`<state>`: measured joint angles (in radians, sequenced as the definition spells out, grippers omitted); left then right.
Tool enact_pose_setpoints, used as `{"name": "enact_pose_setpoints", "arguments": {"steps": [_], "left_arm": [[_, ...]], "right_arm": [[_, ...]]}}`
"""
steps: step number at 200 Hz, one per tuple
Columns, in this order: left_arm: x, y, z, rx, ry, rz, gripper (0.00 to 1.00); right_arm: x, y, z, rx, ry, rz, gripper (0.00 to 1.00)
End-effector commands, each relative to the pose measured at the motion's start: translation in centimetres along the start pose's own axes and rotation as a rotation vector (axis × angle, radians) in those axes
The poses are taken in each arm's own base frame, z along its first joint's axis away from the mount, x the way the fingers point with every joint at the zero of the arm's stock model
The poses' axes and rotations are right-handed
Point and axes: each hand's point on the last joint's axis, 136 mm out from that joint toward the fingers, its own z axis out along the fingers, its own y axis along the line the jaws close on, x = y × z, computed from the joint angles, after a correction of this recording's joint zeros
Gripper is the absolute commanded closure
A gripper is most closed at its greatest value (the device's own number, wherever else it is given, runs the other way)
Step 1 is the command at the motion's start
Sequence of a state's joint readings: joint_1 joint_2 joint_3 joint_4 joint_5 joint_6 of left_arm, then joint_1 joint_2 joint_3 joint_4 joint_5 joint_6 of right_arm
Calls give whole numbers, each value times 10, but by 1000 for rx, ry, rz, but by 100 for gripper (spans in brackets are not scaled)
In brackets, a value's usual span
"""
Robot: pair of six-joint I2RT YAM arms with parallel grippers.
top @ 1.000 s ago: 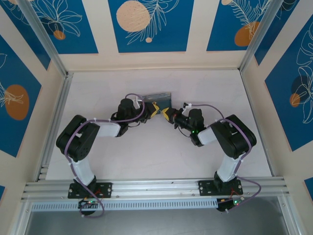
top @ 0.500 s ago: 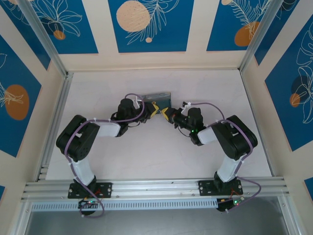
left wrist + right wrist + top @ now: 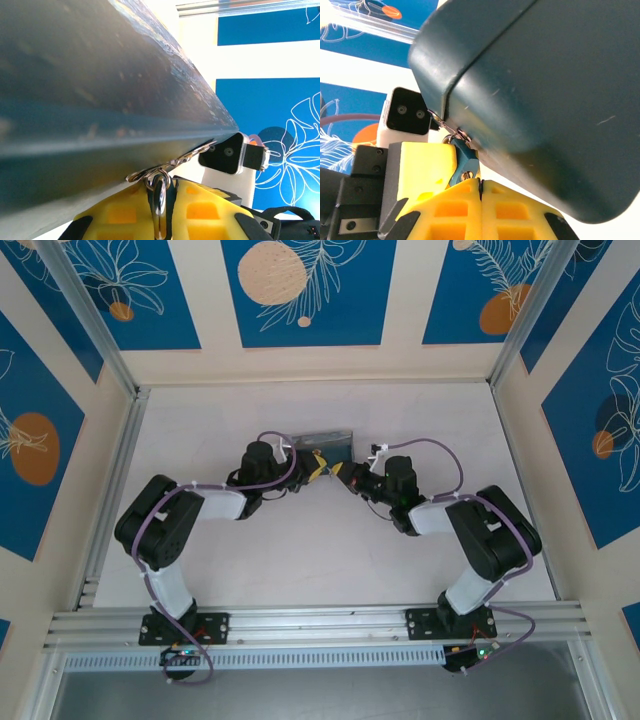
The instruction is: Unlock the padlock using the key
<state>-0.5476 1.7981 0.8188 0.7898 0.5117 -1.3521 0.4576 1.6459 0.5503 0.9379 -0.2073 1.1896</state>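
The teal-blue padlock point(image 3: 465, 157) hangs by a small ring and chain from the corner of the dark box point(image 3: 545, 95). My left gripper point(image 3: 161, 189) is shut on the padlock, whose shiny metal part point(image 3: 160, 205) shows between the yellow fingers. My right gripper point(image 3: 480, 184) is shut just under the padlock's bottom. A small metal bit of the key point(image 3: 466, 175) shows at the keyhole; the rest of the key is hidden in the fingers. From above, the left gripper point(image 3: 318, 464) and right gripper point(image 3: 343, 473) meet tip to tip in front of the box point(image 3: 325, 438).
The box fills the space just above both wrists and sits on the white table point(image 3: 320, 550). The left gripper's yellow finger point(image 3: 425, 165) and wrist camera point(image 3: 407, 117) stand close on the right gripper's left. Frame rails point(image 3: 320, 625) line the near edge.
The right arm's elbow has swung out to the right, and its gripper has edged slightly up and left toward the box. The left arm has stayed put.
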Motion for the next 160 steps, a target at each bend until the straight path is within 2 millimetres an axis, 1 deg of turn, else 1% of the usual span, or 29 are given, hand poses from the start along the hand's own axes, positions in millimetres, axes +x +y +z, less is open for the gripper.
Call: {"name": "enact_pose_setpoints", "arguments": {"steps": [1, 20, 38, 52, 91, 103, 138, 154, 160], "left_arm": [[27, -20, 5, 62, 102, 55, 100], [28, -20, 6, 64, 103, 56, 100], [29, -21, 8, 68, 106, 55, 100], [30, -21, 8, 66, 106, 54, 100], [30, -19, 7, 59, 103, 49, 100], [30, -19, 8, 60, 101, 47, 100], [29, -19, 10, 64, 105, 43, 100], [29, -21, 10, 66, 104, 45, 100], [29, -21, 10, 66, 104, 45, 100]], "right_arm": [[9, 63, 7, -237, 77, 24, 100], [5, 72, 12, -274, 70, 97, 100], [3, 74, 16, -285, 72, 136, 100], [1, 71, 17, -276, 62, 150, 100], [4, 62, 16, -247, 61, 167, 100], [5, 59, 15, -240, 62, 171, 95], [8, 56, 16, -234, 71, 173, 94], [10, 56, 16, -235, 77, 171, 85], [10, 55, 15, -232, 78, 171, 84]]}}
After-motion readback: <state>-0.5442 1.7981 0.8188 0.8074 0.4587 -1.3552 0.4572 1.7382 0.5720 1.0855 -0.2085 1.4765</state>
